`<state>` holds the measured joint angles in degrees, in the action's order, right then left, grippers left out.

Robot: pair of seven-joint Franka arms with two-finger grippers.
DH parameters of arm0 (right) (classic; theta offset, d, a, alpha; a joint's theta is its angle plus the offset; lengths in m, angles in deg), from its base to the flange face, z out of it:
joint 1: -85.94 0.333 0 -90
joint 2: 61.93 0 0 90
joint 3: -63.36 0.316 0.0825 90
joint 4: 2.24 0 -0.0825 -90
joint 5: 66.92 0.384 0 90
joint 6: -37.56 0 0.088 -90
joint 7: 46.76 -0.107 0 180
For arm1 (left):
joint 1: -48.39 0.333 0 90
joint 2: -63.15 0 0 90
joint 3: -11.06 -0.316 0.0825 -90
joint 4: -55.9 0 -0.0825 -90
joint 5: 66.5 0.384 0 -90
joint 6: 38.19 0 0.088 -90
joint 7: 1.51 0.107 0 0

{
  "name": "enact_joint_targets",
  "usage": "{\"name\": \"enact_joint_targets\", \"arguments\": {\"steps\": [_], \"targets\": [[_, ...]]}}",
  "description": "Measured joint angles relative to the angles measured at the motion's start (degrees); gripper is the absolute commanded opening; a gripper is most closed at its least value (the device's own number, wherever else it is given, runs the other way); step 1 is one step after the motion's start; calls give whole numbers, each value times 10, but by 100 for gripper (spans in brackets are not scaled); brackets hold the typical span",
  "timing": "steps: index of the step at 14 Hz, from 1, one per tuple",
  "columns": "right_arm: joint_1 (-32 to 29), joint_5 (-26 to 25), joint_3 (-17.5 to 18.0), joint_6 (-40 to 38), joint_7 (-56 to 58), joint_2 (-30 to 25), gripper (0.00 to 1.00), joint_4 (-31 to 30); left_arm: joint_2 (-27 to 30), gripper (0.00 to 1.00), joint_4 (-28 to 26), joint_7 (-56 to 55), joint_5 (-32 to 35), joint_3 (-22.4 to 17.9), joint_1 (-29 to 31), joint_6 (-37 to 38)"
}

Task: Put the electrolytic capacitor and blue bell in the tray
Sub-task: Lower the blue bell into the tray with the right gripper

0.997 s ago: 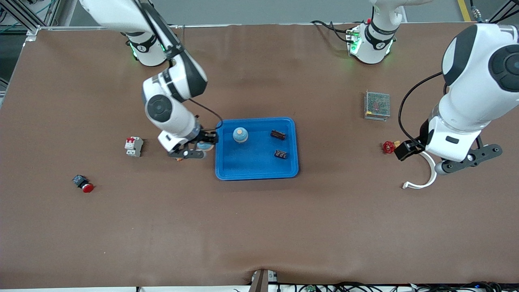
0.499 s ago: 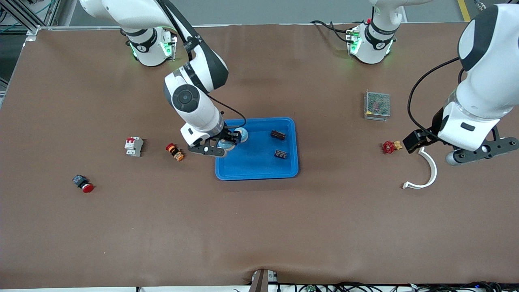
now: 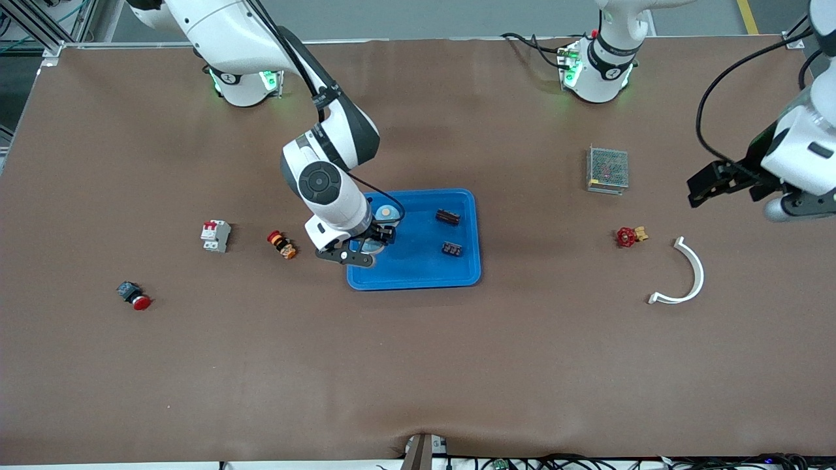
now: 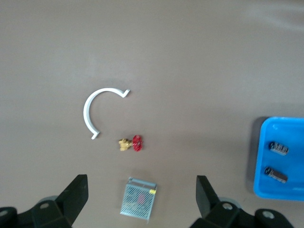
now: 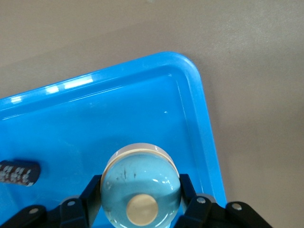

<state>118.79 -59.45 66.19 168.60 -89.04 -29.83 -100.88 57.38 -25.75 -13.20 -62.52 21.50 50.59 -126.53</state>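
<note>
My right gripper (image 3: pixel 368 247) (image 5: pixel 141 197) is shut on a pale blue bell (image 3: pixel 372 246) (image 5: pixel 137 178) with a tan button on top. It holds the bell just over the floor of the bright-blue tray (image 3: pixel 418 274) (image 5: pixel 142 95), at the tray's right-arm end. A second blue bell (image 3: pixel 388 213) stands in the tray close by. Two small dark parts lie in the tray toward the left arm's end, one (image 3: pixel 448 217) farther from the front camera than the other (image 3: pixel 451 248). The right wrist view shows a dark cylinder with pale print, the electrolytic capacitor (image 5: pixel 19 172). My left gripper (image 3: pixel 803 207) (image 4: pixel 140 197) hangs open and empty, high over the left arm's end of the table.
A grey mesh box (image 3: pixel 607 170), a red valve (image 3: pixel 628 236) and a white curved strip (image 3: pixel 686 274) lie toward the left arm's end. A circuit breaker (image 3: pixel 214 235), a red-orange part (image 3: pixel 282 245) and a red push button (image 3: pixel 134 297) lie toward the right arm's end.
My right gripper has carried the bell from beside the tray to over its floor, uncovering the red-orange part. My left arm has risen and drawn away from the white curved strip.
</note>
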Motion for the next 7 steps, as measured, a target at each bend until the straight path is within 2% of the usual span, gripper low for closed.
{"name": "enact_joint_targets", "arguments": {"steps": [2, 7], "targets": [[0, -1, -1, 16, 0, 12, 54, 0, 23, 100, -19, 22, -9, -30, -23, 9], [1, -3, -1, 35, 0, 36, 54, 2, 70, 100, -79, 34, -25, -36, -24, 8]]}}
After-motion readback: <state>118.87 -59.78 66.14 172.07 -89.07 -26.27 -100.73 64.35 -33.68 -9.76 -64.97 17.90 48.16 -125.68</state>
